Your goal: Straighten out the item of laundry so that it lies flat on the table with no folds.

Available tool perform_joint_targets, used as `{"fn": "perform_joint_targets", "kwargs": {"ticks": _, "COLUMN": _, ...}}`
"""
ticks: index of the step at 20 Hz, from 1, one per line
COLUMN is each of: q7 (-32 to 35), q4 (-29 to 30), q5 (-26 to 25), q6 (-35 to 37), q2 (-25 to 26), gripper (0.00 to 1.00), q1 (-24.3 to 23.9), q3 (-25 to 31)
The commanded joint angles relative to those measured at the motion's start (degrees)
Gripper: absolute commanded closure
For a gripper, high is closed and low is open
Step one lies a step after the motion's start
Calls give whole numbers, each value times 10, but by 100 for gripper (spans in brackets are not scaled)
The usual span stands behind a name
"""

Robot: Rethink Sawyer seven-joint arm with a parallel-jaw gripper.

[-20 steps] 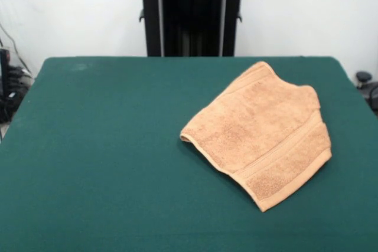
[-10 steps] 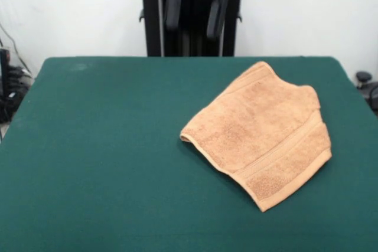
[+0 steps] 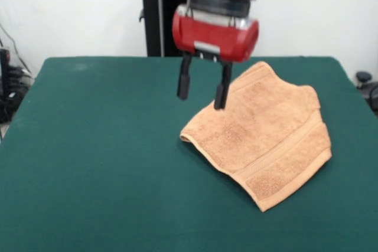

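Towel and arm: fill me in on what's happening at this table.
A red and black robot arm hangs over the green table with its end effector open, the two fingers apart and pointing down. It hovers above the far-left edge of a tan towel, holding nothing. The towel lies right of centre, folded over itself, with a woven band near its near edge. No straightening is done yet.

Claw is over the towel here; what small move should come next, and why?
Probably lower the open claw straight down onto the tan hand towel near its upper-left edge. The towel lies doubled over on the green table, and the claw hangs above that edge with nothing between its fingers, so a grip there seems the way to start unfolding.
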Motion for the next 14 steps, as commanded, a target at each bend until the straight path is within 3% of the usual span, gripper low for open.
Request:
{"fn": "perform_joint_targets", "kwargs": {"ticks": 1, "q7": 23, "q4": 74, "q5": -23, "q6": -33, "q2": 54, "gripper": 0, "q1": 29, "q3": 17}}
{"fn": "perform_joint_targets", "kwargs": {"ticks": 14, "q7": 31, "q4": 67, "q5": -22, "q6": -46, "q2": 68, "gripper": 0, "q1": 44, "q3": -1}}
